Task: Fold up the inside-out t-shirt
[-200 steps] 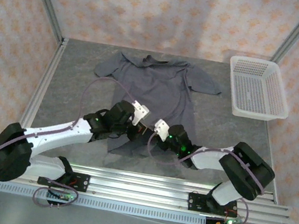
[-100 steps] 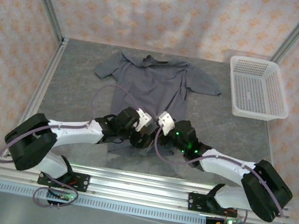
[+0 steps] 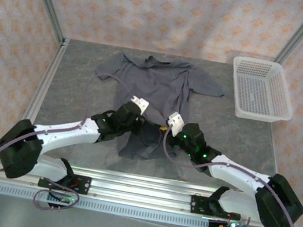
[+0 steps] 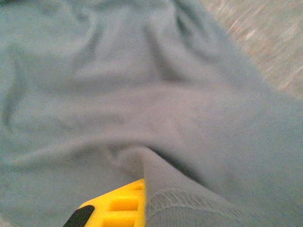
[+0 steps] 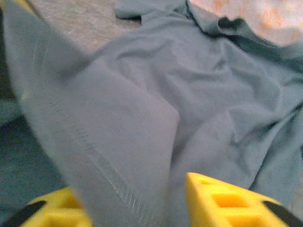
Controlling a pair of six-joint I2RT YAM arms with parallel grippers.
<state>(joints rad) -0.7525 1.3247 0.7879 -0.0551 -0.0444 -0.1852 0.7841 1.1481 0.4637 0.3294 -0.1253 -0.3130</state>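
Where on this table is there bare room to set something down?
Bare table lies left of the t-shirt and between t-shirt and white mesh basket. Crowded at near centre, where the left tool and right tool work the hem.

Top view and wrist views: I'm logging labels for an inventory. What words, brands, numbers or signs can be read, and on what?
None can be read. The t-shirt is plain, with no print or tag showing; the basket bears no label; the wall carries a repeated pattern, no lettering.
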